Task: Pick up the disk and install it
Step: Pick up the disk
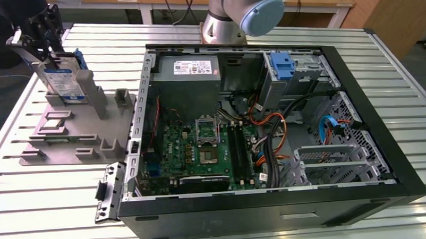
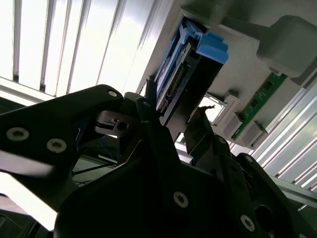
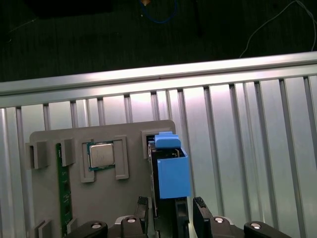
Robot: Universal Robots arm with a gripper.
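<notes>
The disk (image 1: pixel 64 82) stands upright in a slot of the grey holder plate (image 1: pixel 58 143) at the exterior view's left, white label with blue band facing out. Seen on edge in the first wrist view, the disk (image 3: pixel 172 173) shows its blue rail. My gripper (image 1: pixel 49 51) hangs right over it. The gripper (image 3: pixel 172 207) is open, one finger (image 3: pixel 143 206) on each side of the disk with narrow gaps. In the second wrist view the disk (image 2: pixel 190 64) runs between the black fingers (image 2: pixel 148 106) of the gripper (image 2: pixel 173 114).
An open computer case (image 1: pixel 402 160) lies in the middle, with motherboard (image 1: pixel 200 152), grey power supply (image 1: pixel 190 72) and a drive bay holding a blue bracket (image 1: pixel 283 66). The holder plate also carries a processor chip (image 3: pixel 101 154) and a green memory stick (image 3: pixel 63 188). The arm's base (image 1: pixel 238 12) stands behind the case.
</notes>
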